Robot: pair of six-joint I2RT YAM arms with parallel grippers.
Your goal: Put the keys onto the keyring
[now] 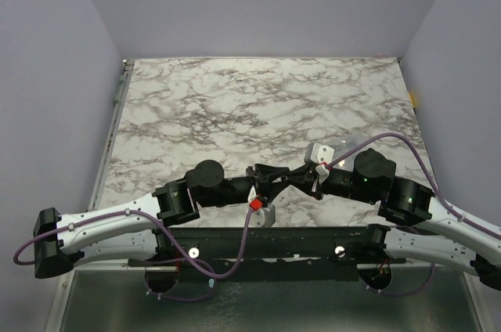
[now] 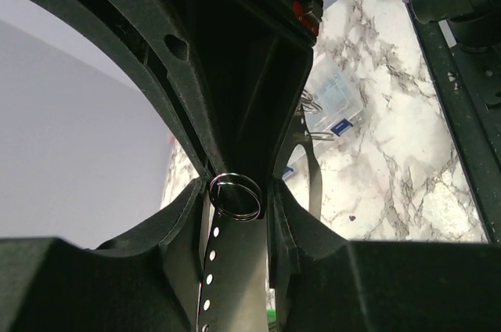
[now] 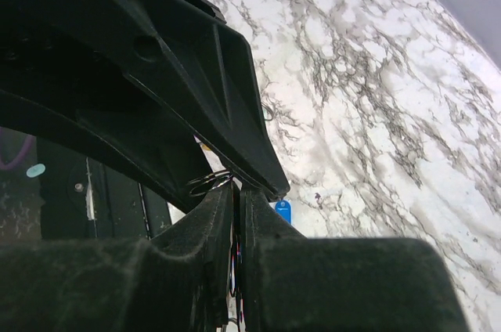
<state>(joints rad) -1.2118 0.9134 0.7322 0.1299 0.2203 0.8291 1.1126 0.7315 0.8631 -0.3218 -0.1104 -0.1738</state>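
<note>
1. Left gripper (image 2: 237,200): jaws narrowly flank the keyring (image 2: 235,196); a firm grip cannot be told.
2. Right gripper (image 3: 237,191): pinched shut on the keyring's rim, above the worktop's (image 1: 235,97) near edge.
3. Step: steadying the keyring. Next, as judged: fine two-handed alignment to thread the blue key (image 3: 283,211).
</note>
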